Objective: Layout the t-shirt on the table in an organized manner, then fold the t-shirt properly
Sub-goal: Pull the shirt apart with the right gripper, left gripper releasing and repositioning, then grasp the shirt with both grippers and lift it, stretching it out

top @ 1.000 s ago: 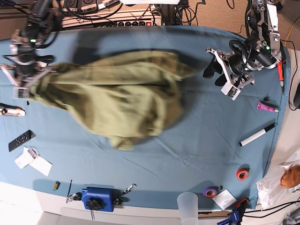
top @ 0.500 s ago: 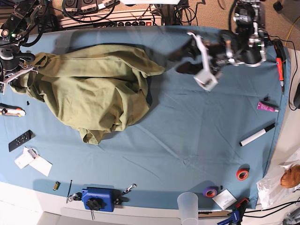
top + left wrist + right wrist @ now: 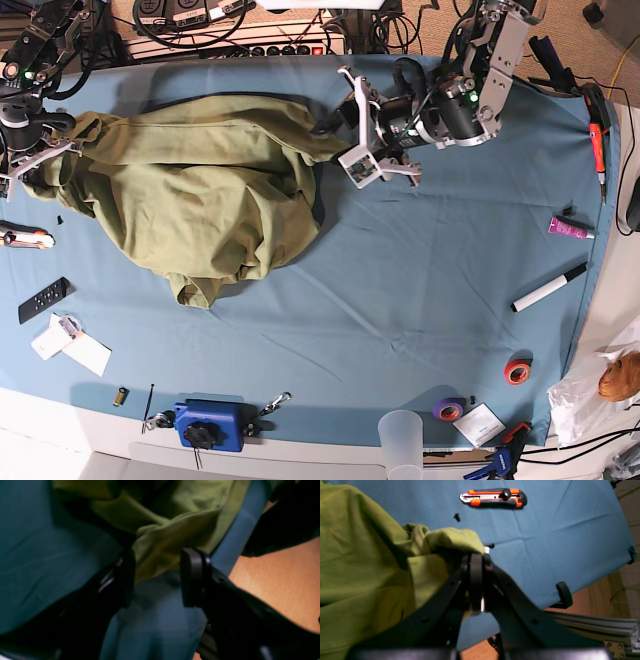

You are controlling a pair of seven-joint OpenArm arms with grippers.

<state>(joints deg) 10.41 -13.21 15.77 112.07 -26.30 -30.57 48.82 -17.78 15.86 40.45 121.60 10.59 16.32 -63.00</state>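
From overhead, the t-shirt [image 3: 205, 195] lies in a rumpled olive heap on the bench [image 3: 420, 300], filling the patch from about nine o'clock to the middle, one corner drooping toward six. The right pincer [image 3: 40, 160], out at nine o'clock, is clamped on the shirt's far edge there. The left pincer [image 3: 345, 135] has its jaws spread at the shirt's opposite tip, near twelve o'clock, with the cloth end reaching in between them. A black-and-white marker [image 3: 549, 288] and a pink tube [image 3: 570, 228] lie well apart from the shirt near three o'clock, a red roll of tape [image 3: 517, 372] and a purple one [image 3: 449, 408] toward five, and a blue clamp block [image 3: 210, 424] at six by the rim.

From the left wrist, the left pincer [image 3: 156, 576] stands wide, and a bunched fold of the t-shirt [image 3: 172, 527] hangs down into the gap from twelve o'clock; whether either pad touches it I cannot tell in the blur. The bench [image 3: 45, 555] shows teal beneath.

From the right wrist, the right pincer [image 3: 476, 555] is pressed tight on a wad of the t-shirt [image 3: 365, 562], which spreads away to nine o'clock. An orange-and-black utility knife [image 3: 495, 497] lies on the bench [image 3: 557, 530] at twelve o'clock, apart from the cloth.
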